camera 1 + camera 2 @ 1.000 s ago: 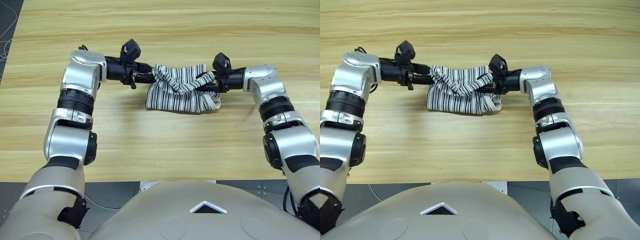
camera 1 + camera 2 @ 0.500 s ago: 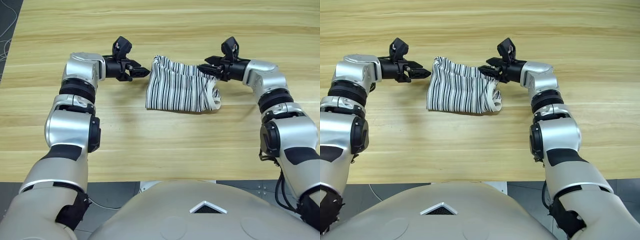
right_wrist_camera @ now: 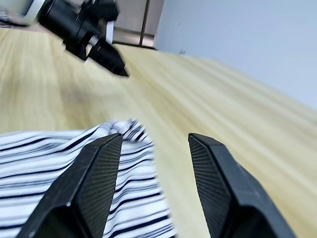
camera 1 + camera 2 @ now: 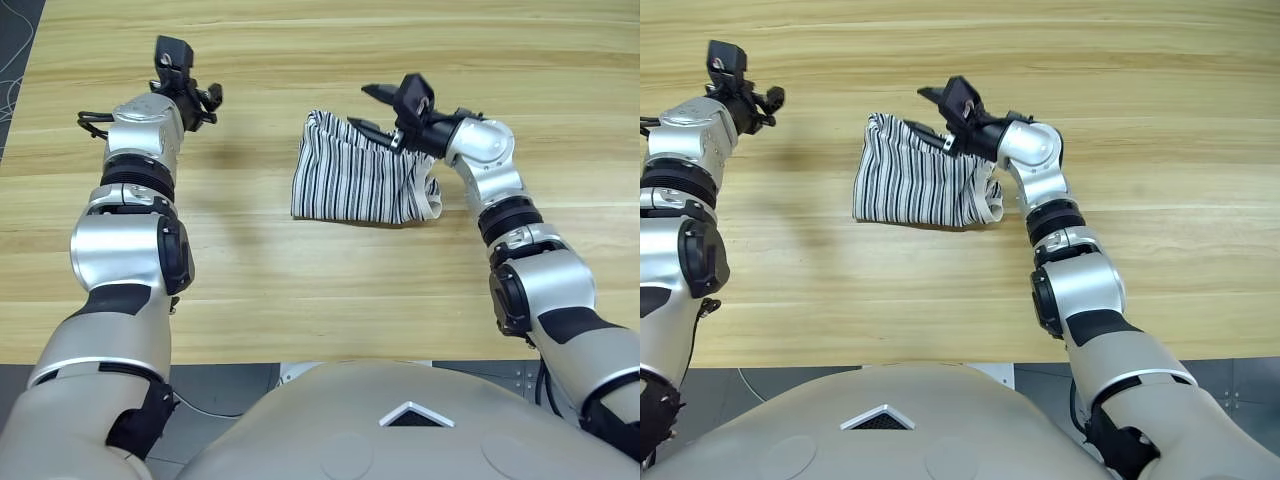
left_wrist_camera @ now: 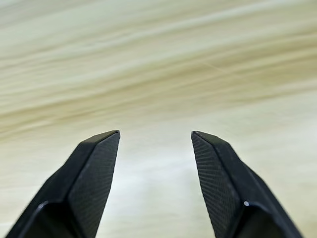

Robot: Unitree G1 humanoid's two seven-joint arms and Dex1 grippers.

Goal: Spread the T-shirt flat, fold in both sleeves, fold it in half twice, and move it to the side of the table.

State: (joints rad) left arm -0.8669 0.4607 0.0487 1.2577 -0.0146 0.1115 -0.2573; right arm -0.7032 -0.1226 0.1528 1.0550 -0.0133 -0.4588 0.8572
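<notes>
While the left gripper (image 4: 208, 97) hangs above bare wood, its two black fingers (image 5: 94, 168) stand apart with nothing between them. The pale grain of the table (image 4: 300, 280) shows through the gap in the left wrist view.

Well apart from that gripper, off to its right and a little nearer the robot, the T-shirt (image 4: 355, 180) lies on the table. It is a compact, roughly rectangular bundle of black and white stripes, several layers thick, with its far edge bunched and slightly raised. A white band (image 4: 433, 205) of trim curls out at the bundle's near right corner, on the side toward the right arm.

The right gripper (image 4: 361, 107) is at the bundle's far edge, its arm bent in from the right and its fingertips pointing toward the left gripper. Its fingers (image 3: 89, 188) are partly open and hold nothing. One finger sits just over the striped cloth, and the other is higher up, over the wood beyond the cloth. Whether the lower finger touches the fabric cannot be told.

In the right wrist view the stripes lie behind and below one finger and bare table lies beyond the other. The left gripper shows farther off above the wood, clear of the shirt.
</notes>
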